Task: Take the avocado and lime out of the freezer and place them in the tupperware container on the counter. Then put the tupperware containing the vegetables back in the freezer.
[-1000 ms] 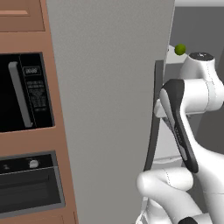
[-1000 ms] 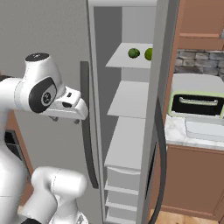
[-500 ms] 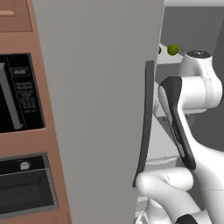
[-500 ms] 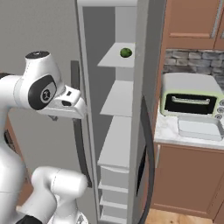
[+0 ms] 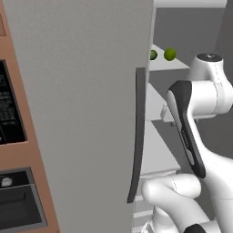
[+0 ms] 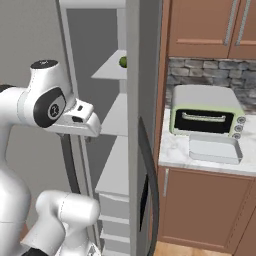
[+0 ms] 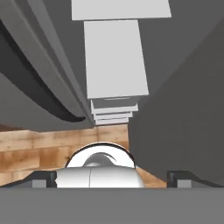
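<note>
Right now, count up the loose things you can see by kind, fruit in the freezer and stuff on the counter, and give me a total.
Fruit on the freezer shelf: 2, the avocado and the lime
Tupperware container on the counter: 1
Toaster oven on the counter: 1
Total: 4

Avocado (image 5: pixel 153 54) half hidden behind freezer door (image 5: pixel 82 113). In right base view, one green fruit (image 6: pixel 123 62) mostly hidden; kind unclear.

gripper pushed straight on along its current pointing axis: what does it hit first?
Judging by the hand view, the open gripper points down in front of the freezer, toward the robot's own white arm and base. Those look first in line; depth is unclear.
</note>
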Motion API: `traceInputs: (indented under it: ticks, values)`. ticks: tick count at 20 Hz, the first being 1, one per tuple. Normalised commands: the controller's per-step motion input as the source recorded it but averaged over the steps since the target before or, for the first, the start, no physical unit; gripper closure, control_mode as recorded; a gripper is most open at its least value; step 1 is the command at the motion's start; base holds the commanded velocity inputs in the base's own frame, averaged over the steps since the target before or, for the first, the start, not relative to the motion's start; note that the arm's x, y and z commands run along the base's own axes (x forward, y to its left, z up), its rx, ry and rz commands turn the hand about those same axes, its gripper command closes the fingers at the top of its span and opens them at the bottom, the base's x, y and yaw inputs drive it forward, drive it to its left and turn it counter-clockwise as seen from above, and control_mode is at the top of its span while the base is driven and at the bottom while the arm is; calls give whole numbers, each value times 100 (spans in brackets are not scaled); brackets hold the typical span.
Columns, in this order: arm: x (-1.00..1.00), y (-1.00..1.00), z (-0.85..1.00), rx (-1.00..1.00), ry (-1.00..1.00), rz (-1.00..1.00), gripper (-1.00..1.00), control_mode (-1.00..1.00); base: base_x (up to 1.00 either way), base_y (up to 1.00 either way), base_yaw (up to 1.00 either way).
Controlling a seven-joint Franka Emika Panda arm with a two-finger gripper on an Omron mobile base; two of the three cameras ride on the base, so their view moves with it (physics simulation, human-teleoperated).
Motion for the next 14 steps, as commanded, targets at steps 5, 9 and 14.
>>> traceInputs:
  ticks: [5, 9, 14]
  values:
    - [0, 0, 0, 0, 0, 0, -100, 100, 63, -24, 0]
    - [0, 0, 0, 0, 0, 0, -100, 100, 61, -39, -1]
    - [4, -18, 0, 0, 0, -1, -100, -100, 25, -23, -1]
